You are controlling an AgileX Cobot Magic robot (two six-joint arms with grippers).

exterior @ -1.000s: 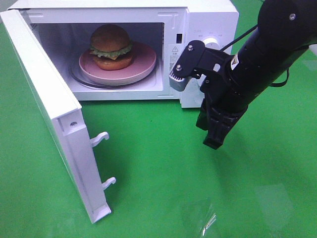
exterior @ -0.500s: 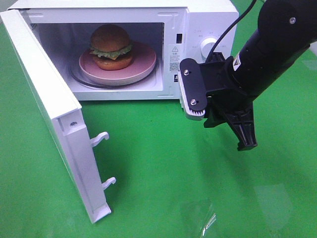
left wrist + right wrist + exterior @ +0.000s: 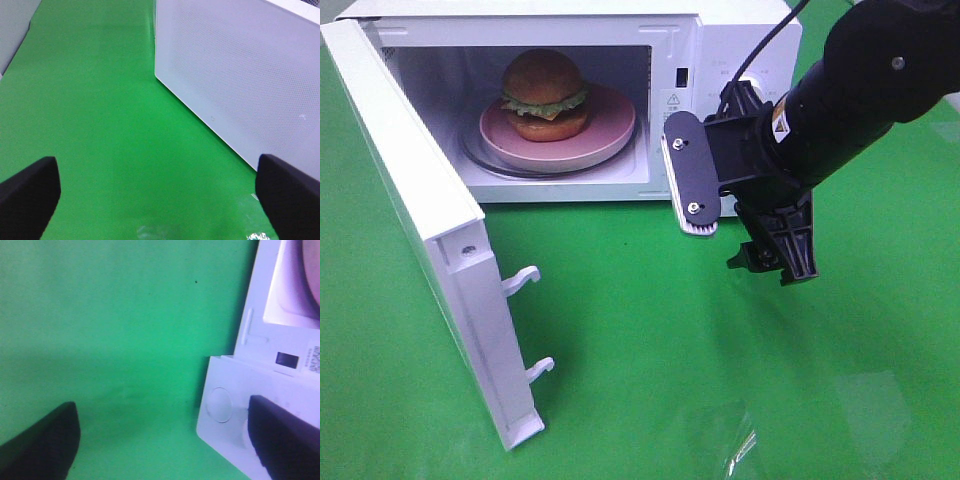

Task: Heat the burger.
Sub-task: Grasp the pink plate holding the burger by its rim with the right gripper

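1. the burger (image 3: 545, 93) sits on a pink plate (image 3: 610, 135) inside the white microwave (image 3: 740, 30), toward the left of the cavity
2. microwave door (image 3: 420, 230) is swung wide open, sticking out toward the near left over the green table (image 3: 650, 360)
3. right gripper (image 3: 740, 220) hangs in front of the microwave's control panel, fingers spread apart, nothing in them
4. left gripper (image 3: 160, 192) only shows in its own wrist cam, fingers wide apart and empty, over the green beside a white perforated microwave wall (image 3: 240, 75)

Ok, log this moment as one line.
burger: on pink plate inside microwave | door: open | right gripper: open, empty, by control panel | left gripper: open, empty
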